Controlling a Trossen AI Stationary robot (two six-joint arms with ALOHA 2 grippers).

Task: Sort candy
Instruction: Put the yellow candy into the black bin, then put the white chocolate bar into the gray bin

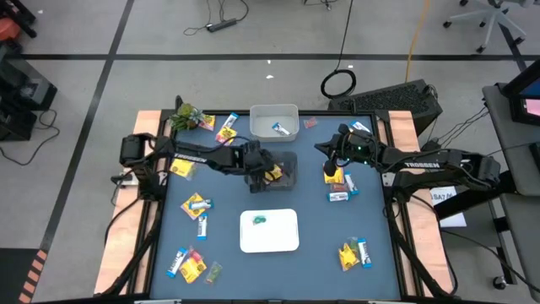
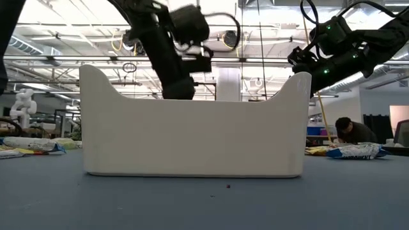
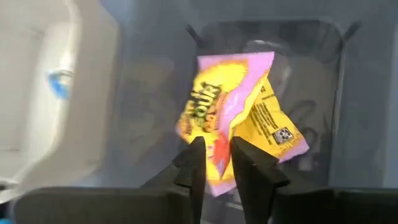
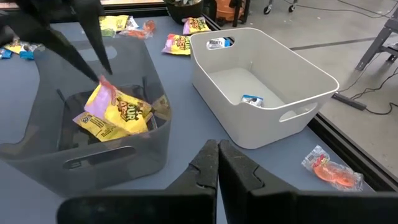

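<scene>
Left wrist view: left gripper (image 3: 216, 163) fingers part-open around yellow packet (image 3: 239, 118) over grey bin (image 4: 74, 134); right gripper (image 4: 217, 163) closed, empty.

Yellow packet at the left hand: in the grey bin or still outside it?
In. The yellow packet sits within the grey bin's walls, with the left hand's fingers on either side of it.

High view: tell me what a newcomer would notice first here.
The left gripper hangs over the dark grey bin mid-table with a yellow candy packet between its fingers. Behind it stands a white bin holding a blue-and-white bar. More candy lies scattered across the blue table.
</scene>
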